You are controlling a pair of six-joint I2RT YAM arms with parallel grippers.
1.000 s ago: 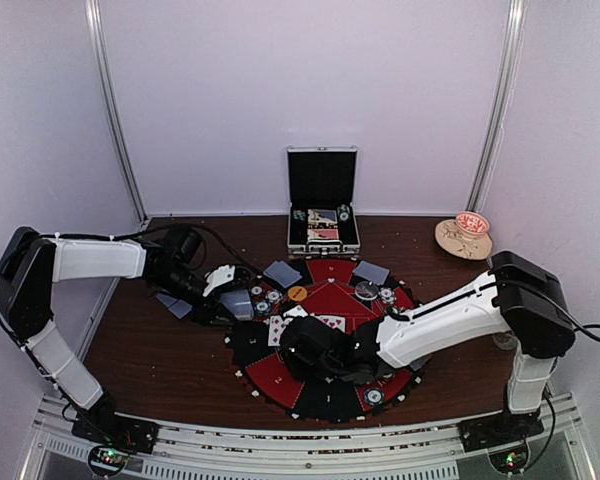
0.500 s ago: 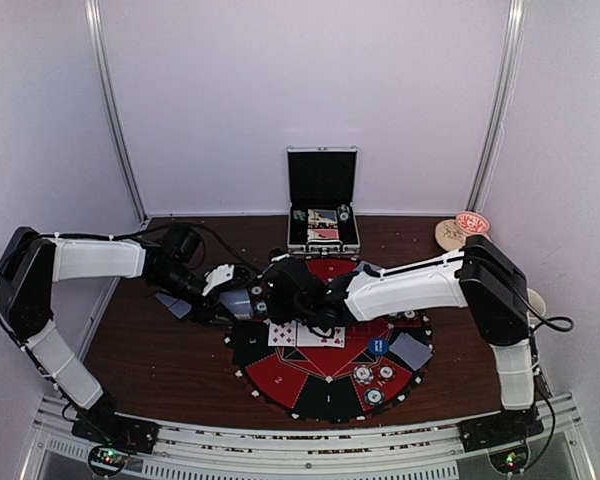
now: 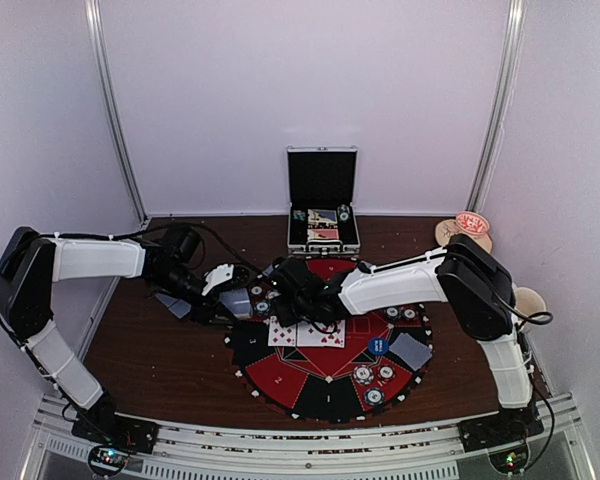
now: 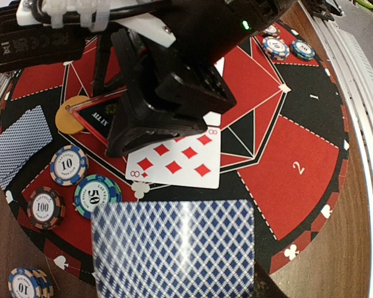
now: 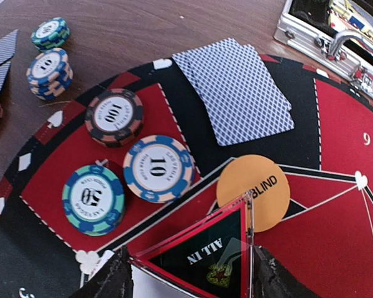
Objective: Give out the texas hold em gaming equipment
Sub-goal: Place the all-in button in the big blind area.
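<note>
Cards (image 4: 174, 248) lattice-backed, chips (image 5: 158, 169) round, plaque (image 5: 205, 254) triangular, glossy

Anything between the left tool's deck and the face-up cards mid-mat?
Yes: the right tool, gripping the red ALL IN triangle, hangs over the diamonds card directly ahead of the deck in the left tool.

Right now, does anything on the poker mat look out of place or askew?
Yes: the red-edged triangular ALL IN plaque between the right jaws overlaps the orange round BLIND disc, covering part of it.
</note>
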